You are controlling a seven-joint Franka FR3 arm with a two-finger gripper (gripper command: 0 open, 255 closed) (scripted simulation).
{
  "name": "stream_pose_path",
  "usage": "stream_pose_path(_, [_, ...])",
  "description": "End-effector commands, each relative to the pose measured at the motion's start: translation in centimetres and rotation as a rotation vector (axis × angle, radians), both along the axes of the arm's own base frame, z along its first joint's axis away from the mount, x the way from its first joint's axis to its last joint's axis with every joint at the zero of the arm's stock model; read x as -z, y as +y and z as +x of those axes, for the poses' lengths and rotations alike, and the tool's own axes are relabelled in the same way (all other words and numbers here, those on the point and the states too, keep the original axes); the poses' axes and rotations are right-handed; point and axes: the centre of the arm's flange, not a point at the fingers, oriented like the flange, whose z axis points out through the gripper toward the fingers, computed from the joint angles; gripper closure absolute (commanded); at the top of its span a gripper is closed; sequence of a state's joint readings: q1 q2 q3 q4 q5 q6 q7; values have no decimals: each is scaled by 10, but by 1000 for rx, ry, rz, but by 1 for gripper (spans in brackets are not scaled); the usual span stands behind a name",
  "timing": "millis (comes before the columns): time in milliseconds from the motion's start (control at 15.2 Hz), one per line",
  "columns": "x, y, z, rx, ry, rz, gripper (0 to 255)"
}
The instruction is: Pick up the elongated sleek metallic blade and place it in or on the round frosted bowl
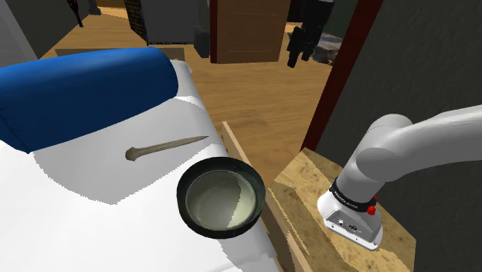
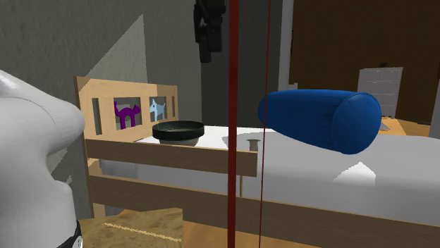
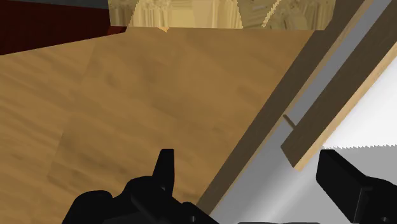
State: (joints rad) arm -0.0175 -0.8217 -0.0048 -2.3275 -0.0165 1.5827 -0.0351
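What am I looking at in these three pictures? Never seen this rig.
A simulated white robot arm on a box stand beside a bed. The shoulder view looks down from beside the stand; the second exterior view looks across the bed's wooden frame; the wrist view looks along the black gripper at wooden floor and the bed's edge. On the white bed lie a blue bolster, a slim brownish blade and a dark round bowl with a pale inside, blade and bowl apart. The fingers stand open; nothing is held.
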Motion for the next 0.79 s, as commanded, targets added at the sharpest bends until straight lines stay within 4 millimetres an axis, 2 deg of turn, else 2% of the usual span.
stream_pose_path(0, [0,0,0,0,0,0,0])
stream_pose_path(330, [30,26,53,-155,6,-9,0])
stream_pose_path(726, [66,68,110,-340,14,-20,0])
